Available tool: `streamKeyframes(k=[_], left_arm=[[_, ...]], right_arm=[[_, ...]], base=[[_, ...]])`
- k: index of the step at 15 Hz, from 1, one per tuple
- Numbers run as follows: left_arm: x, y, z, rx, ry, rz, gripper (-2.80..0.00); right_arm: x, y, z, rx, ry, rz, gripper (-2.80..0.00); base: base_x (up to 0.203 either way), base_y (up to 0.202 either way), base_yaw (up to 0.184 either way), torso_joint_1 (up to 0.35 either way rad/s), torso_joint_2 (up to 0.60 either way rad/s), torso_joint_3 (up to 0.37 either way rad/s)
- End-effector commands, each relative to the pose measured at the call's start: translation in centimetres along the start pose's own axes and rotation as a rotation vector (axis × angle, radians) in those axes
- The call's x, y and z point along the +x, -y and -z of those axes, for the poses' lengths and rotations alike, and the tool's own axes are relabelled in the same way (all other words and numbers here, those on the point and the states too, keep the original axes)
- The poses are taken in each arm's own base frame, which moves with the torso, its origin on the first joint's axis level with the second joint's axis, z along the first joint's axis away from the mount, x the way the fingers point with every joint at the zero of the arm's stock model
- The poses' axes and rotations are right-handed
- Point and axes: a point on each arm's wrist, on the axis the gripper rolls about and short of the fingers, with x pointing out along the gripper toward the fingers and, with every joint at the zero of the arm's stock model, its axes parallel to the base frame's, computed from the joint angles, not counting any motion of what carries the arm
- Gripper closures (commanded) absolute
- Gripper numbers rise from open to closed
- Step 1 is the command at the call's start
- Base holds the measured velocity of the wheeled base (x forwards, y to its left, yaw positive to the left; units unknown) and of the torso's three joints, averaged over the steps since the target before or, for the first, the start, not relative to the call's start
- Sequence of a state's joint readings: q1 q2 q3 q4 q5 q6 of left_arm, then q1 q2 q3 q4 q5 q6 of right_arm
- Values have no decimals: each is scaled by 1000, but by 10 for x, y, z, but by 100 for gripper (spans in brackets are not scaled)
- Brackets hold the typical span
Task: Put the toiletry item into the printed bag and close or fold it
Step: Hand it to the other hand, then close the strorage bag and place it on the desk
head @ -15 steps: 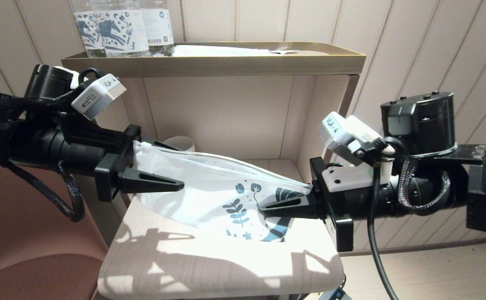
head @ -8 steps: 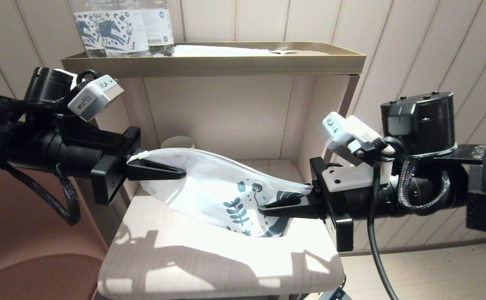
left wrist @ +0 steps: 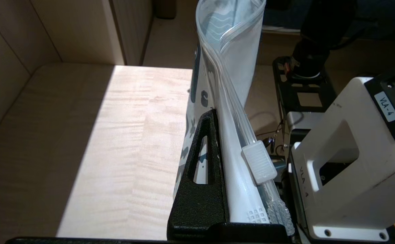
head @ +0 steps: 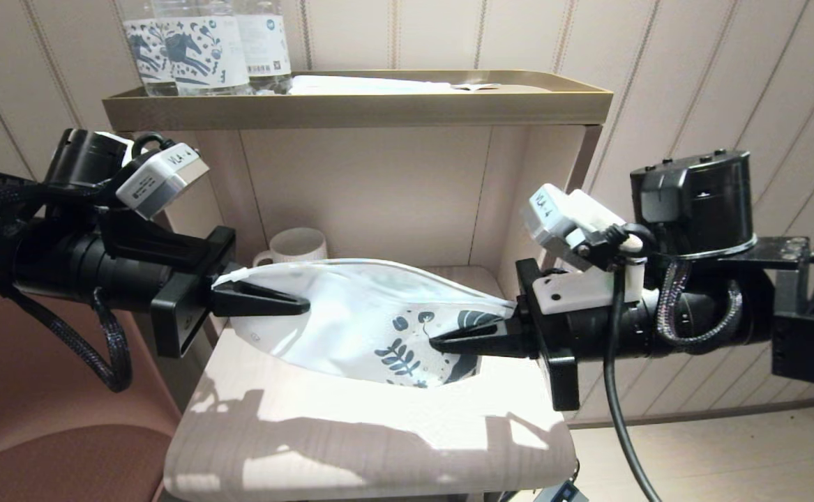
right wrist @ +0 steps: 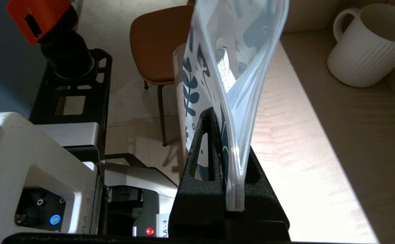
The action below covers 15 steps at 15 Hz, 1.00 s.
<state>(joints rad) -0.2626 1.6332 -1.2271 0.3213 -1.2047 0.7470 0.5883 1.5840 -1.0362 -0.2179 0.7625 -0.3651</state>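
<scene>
Hard sunlight floods the shelf (head: 351, 425) — arm shadows fall crisp along its front edge, and the lit wood glares almost white in the right wrist view — while the back corners stay dim; focus holds sharp

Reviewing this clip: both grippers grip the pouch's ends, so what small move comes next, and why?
Probably lower the printed bag onto the shelf: the left gripper and right gripper each clamp an end, holding it just above the surface with its slider by the left fingers.

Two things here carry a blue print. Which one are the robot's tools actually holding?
The printed bag, a flat white pouch stretched between the left tool and right tool above the table. The blue-printed bottles stand untouched on the top shelf.
</scene>
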Motion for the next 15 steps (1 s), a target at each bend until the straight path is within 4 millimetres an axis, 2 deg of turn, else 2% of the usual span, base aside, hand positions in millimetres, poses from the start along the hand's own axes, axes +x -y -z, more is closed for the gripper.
streamKeyframes(k=[1, 2, 3, 4, 8, 13, 15], left_arm=[[1, 0, 3, -8, 2, 9, 0], [1, 1, 3, -9, 1, 10, 0], [1, 2, 4, -12, 0, 11, 0], [1, 3, 4, -12, 0, 11, 0], [2, 6, 11, -35, -8, 16, 0], [7, 6, 34, -69, -18, 22, 0], [11, 0, 42, -100, -26, 29, 0]], right_arm=[[4, 1, 2, 0, -15, 22, 0], [6, 3, 3, -1, -25, 41, 0], [7, 3, 4, -1, -28, 42, -19], [8, 3, 4, 0, -28, 42, -280], [5, 6, 2, -5, -21, 52, -280], [3, 5, 0, -11, -15, 58, -280], [2, 5, -3, -14, -8, 59, -280]], base=[[0, 0, 0, 0, 0, 0], [0, 0, 0, 0, 0, 0], [0, 0, 0, 0, 0, 0], [0, 0, 0, 0, 0, 0], [0, 0, 0, 0, 0, 0], [0, 0, 0, 0, 0, 0], [0, 0, 0, 0, 0, 0]])
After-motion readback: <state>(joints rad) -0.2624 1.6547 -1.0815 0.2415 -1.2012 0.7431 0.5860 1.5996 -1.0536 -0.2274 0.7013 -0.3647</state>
